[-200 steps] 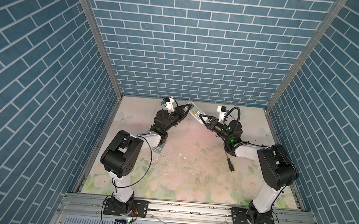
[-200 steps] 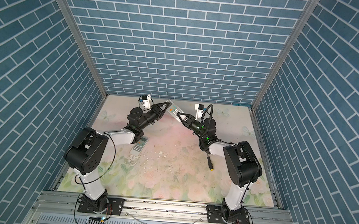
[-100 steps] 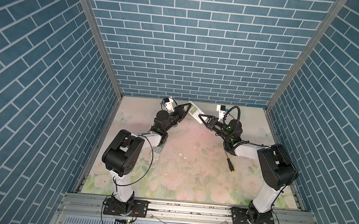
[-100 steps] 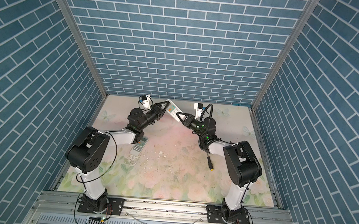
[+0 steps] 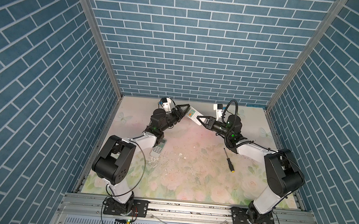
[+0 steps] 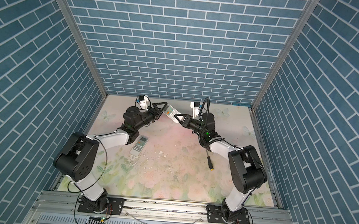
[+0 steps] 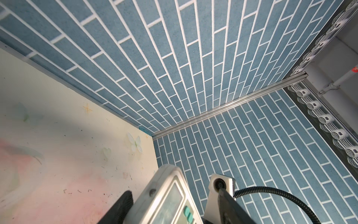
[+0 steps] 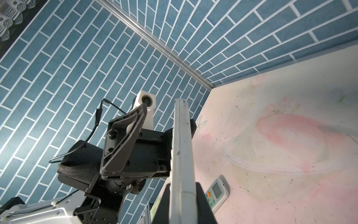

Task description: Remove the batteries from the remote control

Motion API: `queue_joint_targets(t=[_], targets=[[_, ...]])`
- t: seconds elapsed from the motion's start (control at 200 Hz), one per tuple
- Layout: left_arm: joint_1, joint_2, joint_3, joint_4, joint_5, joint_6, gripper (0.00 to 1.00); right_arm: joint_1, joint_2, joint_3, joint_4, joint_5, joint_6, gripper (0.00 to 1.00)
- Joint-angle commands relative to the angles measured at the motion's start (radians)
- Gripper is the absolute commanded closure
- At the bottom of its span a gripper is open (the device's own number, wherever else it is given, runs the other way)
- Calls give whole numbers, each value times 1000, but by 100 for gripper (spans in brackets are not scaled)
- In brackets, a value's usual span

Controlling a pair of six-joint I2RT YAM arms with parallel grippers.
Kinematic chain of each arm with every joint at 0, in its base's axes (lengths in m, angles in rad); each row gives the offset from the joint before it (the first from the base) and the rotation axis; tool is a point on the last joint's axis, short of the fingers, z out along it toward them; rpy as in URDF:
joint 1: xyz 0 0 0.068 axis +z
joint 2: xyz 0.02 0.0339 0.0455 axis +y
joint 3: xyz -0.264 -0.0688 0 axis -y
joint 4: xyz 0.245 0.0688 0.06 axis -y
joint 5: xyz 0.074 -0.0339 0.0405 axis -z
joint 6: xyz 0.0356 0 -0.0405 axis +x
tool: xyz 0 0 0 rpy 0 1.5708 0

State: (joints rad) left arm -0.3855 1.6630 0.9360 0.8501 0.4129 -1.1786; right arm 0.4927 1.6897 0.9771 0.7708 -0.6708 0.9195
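The white remote control [image 5: 192, 114] [image 6: 170, 111] hangs in the air near the back wall, button face up, between both grippers. My right gripper [image 5: 198, 118] [image 8: 183, 195] is shut on its lower end, with one finger pressed against its button face and the other against its back. My left gripper [image 5: 188, 108] [image 7: 174, 203] is open around the display end. One of its fingers [image 8: 127, 135] stands clear of the remote, and the far one is partly hidden behind it. The batteries are hidden.
A second white remote [image 5: 158, 147] [image 6: 139, 145] [image 8: 217, 194] lies face up on the floral table [image 5: 190, 184] by the left arm. A black-and-yellow screwdriver [image 5: 228, 160] [image 6: 209, 161] lies by the right arm. Small white scraps dot the middle. Brick walls enclose three sides.
My left gripper's jaws have spread apart from the remote's display end. My right gripper has closed on the remote's other end. The arms have barely moved.
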Motion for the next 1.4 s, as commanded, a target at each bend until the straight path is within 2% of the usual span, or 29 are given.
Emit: queue_joint_targets(t=[0.0, 0.15, 0.28, 0.445, 0.52, 0.615, 0.835, 1.035, 1.245, 1.395], targets=[[23, -55, -10, -133, 37, 59, 28, -4, -49, 68, -162, 4, -143, 100], [57, -97, -27, -251, 69, 70, 27, -3, -96, 124, -396, 42, -314, 100], [101, -151, -15, -418, 110, 72, 26, 3, -144, 173, -629, 111, -518, 100], [114, -162, 167, -893, 166, 227, 25, 69, -186, 252, -925, 314, -844, 100], [114, -133, 264, -1082, 206, 276, 24, 105, -198, 271, -996, 409, -947, 100], [114, -89, 348, -1230, 256, 296, 23, 146, -217, 268, -1031, 506, -1045, 100], [95, -35, 386, -1289, 337, 194, 23, 261, -230, 256, -1049, 723, -1194, 100], [41, 31, 478, -1407, 352, 193, 23, 355, -214, 264, -1051, 871, -1293, 100], [20, 61, 514, -1407, 345, 157, 23, 424, -194, 261, -1044, 955, -1336, 100], [9, 95, 512, -1413, 358, 142, 26, 442, -185, 270, -1039, 971, -1350, 100]])
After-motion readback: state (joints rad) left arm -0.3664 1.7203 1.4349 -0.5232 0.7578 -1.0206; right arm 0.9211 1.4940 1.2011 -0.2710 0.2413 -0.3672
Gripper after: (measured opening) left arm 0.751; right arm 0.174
